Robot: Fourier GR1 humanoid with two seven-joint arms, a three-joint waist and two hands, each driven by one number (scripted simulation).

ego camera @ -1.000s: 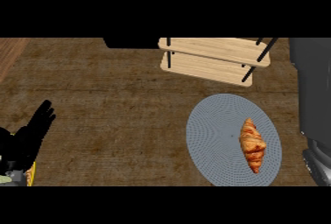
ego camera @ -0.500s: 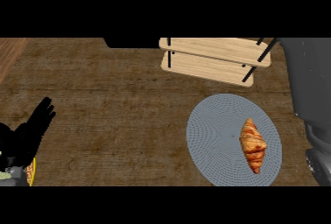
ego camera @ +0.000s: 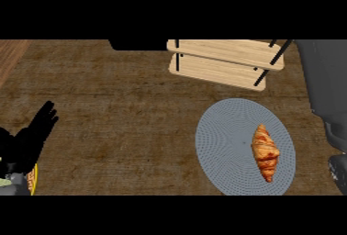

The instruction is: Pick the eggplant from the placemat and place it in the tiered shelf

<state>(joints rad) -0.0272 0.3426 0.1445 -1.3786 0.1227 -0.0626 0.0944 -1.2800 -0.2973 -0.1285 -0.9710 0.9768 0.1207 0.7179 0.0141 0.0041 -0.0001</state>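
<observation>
My left hand (ego camera: 28, 140) rests well to the left of the placemat (ego camera: 224, 137), fingers straight and pointing up, holding nothing. My right arm (ego camera: 331, 87) is a grey bulk just off the placemat's right edge. The dark part at its lower end is probably my right hand (ego camera: 338, 169), but I cannot tell how open it is or whether it holds anything. What lies on the placemat is no eggplant that I can see. It is a golden-brown pastry (ego camera: 265, 152) shaped like a croissant, lying lengthwise on the right half, nearer the lower rim. The tiered shelf (ego camera: 224, 58) stands just beyond the placemat's upper edge, two wooden boards between dark posts. The risks I judge from here are these. The pastry tapers at both ends, so a grasp away from its middle could let it pivot or slide across the mat. Coming in low from the right, my arm might drag the mat's rim. On the way up, the shelf's posts and upper board leave a narrow entry, and a tilted carry could knock against them.
</observation>
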